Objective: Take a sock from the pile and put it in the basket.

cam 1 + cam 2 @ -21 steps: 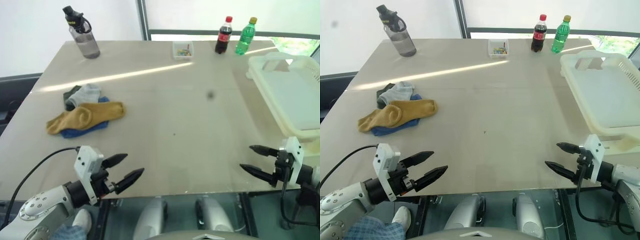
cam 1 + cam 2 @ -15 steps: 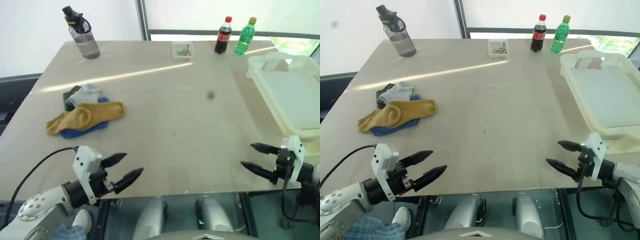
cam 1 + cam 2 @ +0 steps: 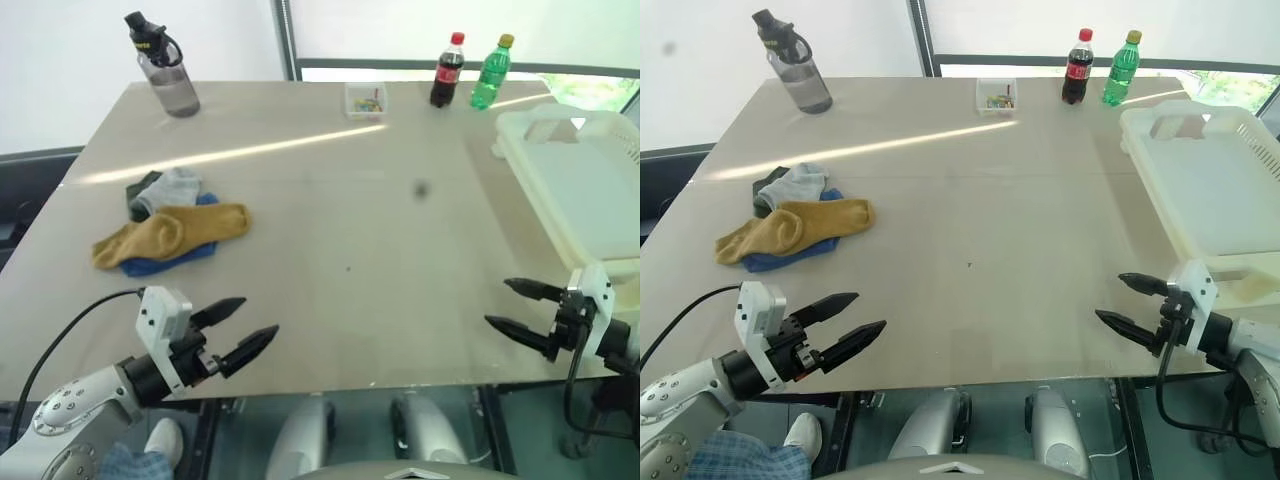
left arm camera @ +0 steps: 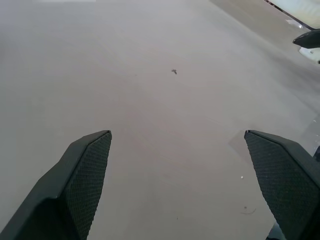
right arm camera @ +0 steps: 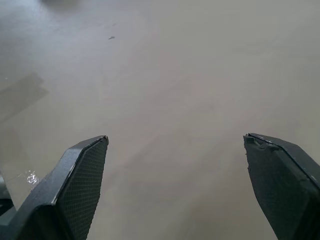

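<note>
sock [image 3: 172, 236]: mustard knit, top of pile [image 3: 165, 220], far-left of basket across counter [image 3: 350, 200]. Prob light, floppy, grippy; pinch a fold mid-body or at the cuff end toward basket.
pile: grey + dark sock behind it, blue under.
basket [image 3: 585, 190]: cream, right counter edge, looks empty.
clear box [image 3: 365, 100]: far side from basket, small coloured bits inside.
left tool [image 3: 240, 330]: spread wide, empty, near edge below pile.
right tool [image 3: 520, 308]: spread wide, empty, just beside basket's near corner.
</note>
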